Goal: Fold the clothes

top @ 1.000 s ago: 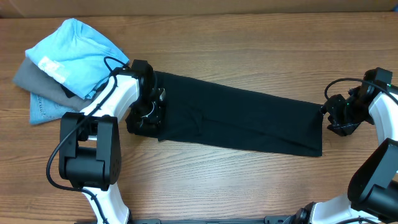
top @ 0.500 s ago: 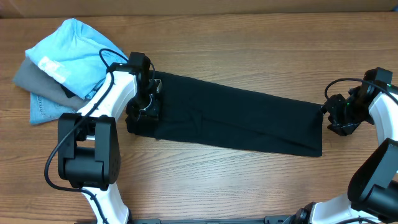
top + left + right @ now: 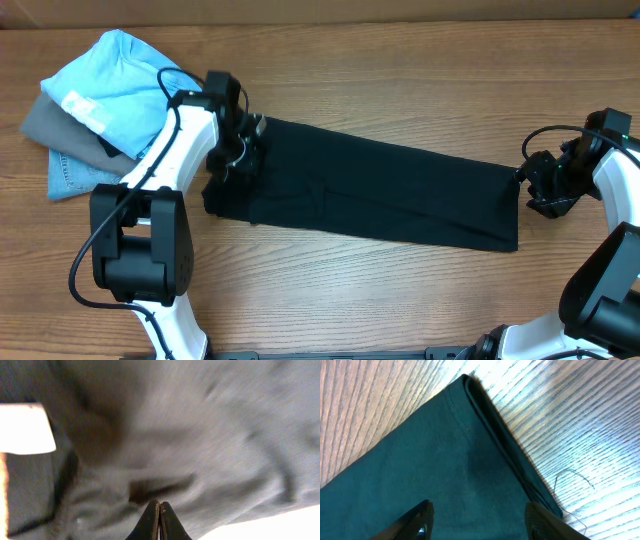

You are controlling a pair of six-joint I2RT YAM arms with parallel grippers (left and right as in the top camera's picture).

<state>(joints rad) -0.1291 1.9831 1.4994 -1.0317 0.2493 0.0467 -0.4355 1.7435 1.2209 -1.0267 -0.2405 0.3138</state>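
Observation:
A long black garment (image 3: 380, 190) lies flat across the middle of the wooden table, folded into a narrow strip. My left gripper (image 3: 243, 152) is over its left end, fingers pressed together; the left wrist view shows the shut tips (image 3: 159, 505) just above blurred, wrinkled dark cloth (image 3: 200, 435), with nothing visibly between them. My right gripper (image 3: 530, 190) is at the garment's right end. In the right wrist view its fingers (image 3: 479, 510) are spread wide over the folded corner (image 3: 445, 460), holding nothing.
A pile of other clothes lies at the back left: a light blue shirt (image 3: 120, 85) on a grey garment (image 3: 45, 120) and denim (image 3: 70, 175). A loose thread (image 3: 575, 477) lies on the wood by the garment's corner.
My left gripper has moved from the garment's lower left part toward its far left corner. The garment and the right arm have stayed in place.

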